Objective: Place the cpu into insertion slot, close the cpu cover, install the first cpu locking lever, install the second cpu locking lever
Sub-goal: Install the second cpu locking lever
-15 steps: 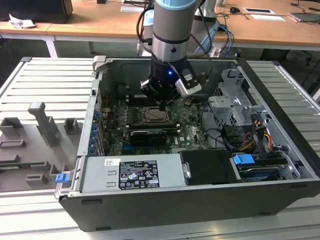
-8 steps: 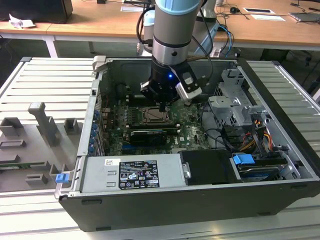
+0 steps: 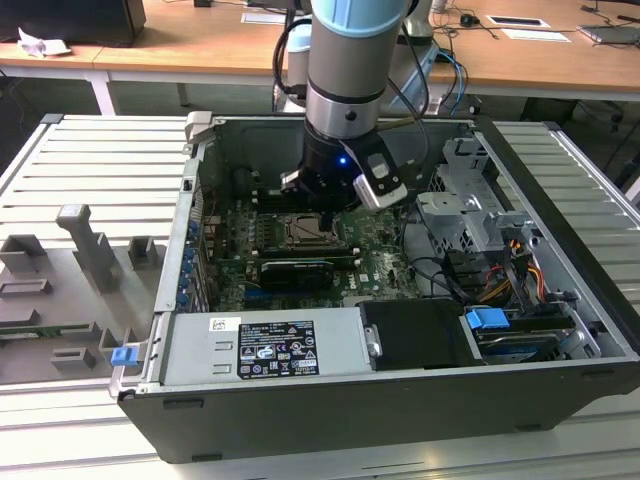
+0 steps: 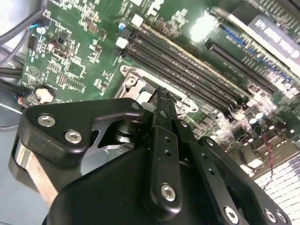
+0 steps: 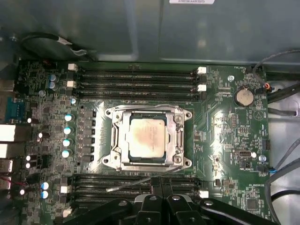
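I have the hand (image 3: 322, 205) lowered inside the open computer case (image 3: 540, 330), hanging just above the motherboard (image 3: 380, 255). In the first wrist view its black fingers (image 5: 161, 197) are drawn together, tips touching or nearly so, and they carry nothing.

The cpu (image 5: 147, 136) sits flat in the insertion slot (image 5: 123, 161), just ahead of the fingertips, pale metal face up. The cpu cover (image 5: 180, 136) lies down over it, its silver frame around the chip's edges.

A thin lever wire (image 5: 136, 183) runs slantwise between the socket and the fingertips, crossing the nearer bank of memory slots (image 5: 112, 193); it appears raised off the socket, not latched, though I cannot be sure. I cannot make out the other lever's position.

In the second wrist view the hand (image 4: 161, 93) hovers directly over the socket's silver edge (image 4: 133, 75), fingers together.

The case rests on a ribbed grey bench (image 3: 90, 160).
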Tool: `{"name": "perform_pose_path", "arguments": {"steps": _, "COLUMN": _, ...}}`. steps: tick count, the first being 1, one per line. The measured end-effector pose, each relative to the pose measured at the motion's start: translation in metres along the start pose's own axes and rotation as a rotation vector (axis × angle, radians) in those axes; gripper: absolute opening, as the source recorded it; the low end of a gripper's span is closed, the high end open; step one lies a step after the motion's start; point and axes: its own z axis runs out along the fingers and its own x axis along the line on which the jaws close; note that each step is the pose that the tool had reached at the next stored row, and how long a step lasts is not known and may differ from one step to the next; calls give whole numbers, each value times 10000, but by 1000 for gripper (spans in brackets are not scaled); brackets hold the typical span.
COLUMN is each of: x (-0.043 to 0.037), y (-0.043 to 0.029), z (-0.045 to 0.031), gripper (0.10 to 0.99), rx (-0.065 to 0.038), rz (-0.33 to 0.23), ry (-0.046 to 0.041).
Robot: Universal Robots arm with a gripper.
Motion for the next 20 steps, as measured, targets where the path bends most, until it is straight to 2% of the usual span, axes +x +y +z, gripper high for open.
{"name": "perform_pose_path", "arguments": {"steps": 3, "x": 2, "y": -74, "z": -8, "gripper": 106, "rx": -1, "rz": 0, "ry": 0}}
{"name": "perform_pose_path", "arguments": {"steps": 7, "x": 3, "y": -113, "z": -13, "gripper": 106, "rx": -1, "rz": 0, "ry": 0}}
{"name": "perform_pose_path", "arguments": {"steps": 15, "x": 9, "y": -160, "z": -15, "gripper": 106, "rx": -5, "rz": -26, "ry": 2}}
{"name": "perform_pose_path", "arguments": {"steps": 18, "x": 66, "y": -162, "z": 9, "gripper": 106, "rx": -109, "rz": -202, "ry": 20}}
{"name": "perform_pose_path", "arguments": {"steps": 20, "x": 105, "y": -143, "z": 25, "gripper": 106, "rx": -121, "rz": -246, "ry": 26}}
